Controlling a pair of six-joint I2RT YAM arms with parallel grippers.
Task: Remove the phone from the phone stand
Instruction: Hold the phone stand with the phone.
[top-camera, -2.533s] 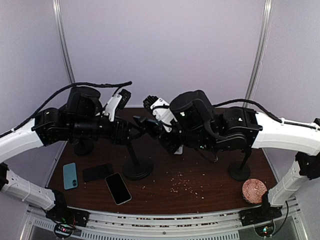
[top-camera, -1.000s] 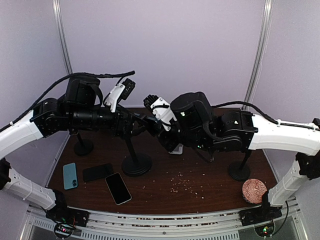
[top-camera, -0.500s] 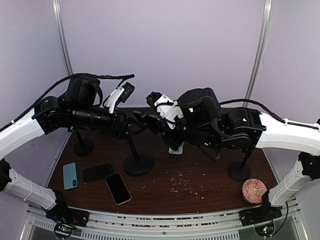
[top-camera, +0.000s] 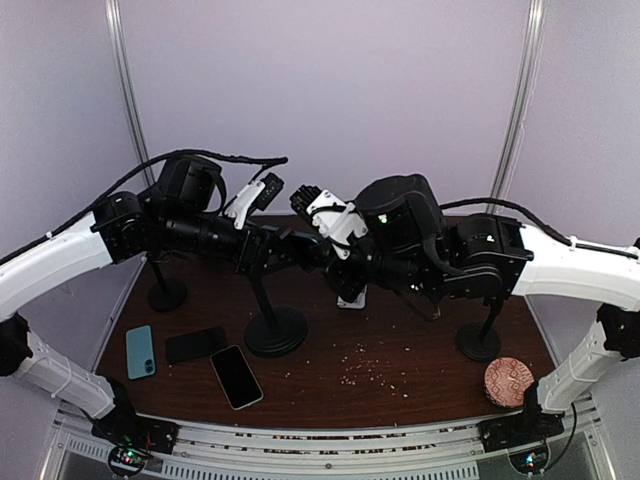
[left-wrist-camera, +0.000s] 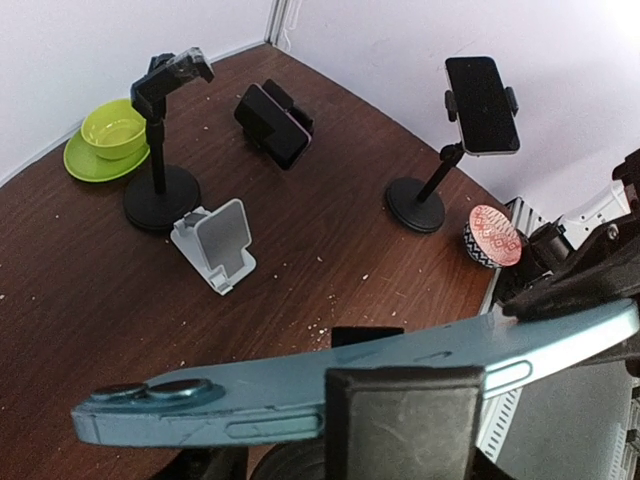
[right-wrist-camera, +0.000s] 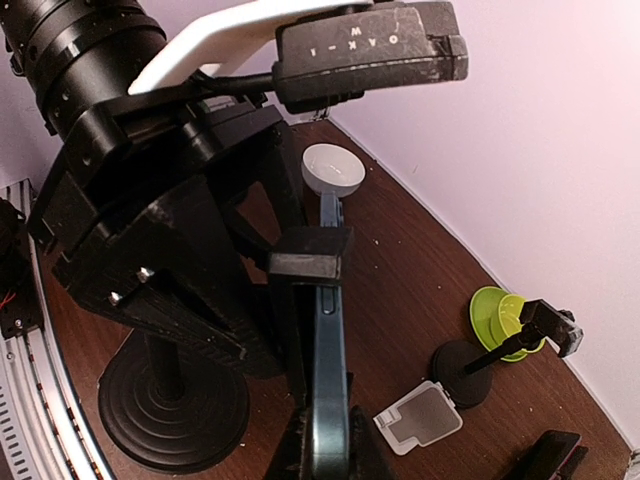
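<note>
the blue phone (left-wrist-camera: 300, 385) sits clamped in the phone stand (top-camera: 272, 330), the right end effector (right-wrist-camera: 325, 445) closed on its end and the left end effector (top-camera: 283, 250) too hidden to judge, so, grasp made, removal likely needs a straight pull clear.

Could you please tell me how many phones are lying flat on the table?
3, all near the table's front-left: a teal phone, a black phone to its right, and a white-edged phone nearer the middle. Others may be hidden from view.

teal phone (left-wrist-camera: 300, 385), blk stand (top-camera: 275, 330), green bowl (left-wrist-camera: 108, 130), dk brown table (left-wrist-camera: 330, 220)
</note>
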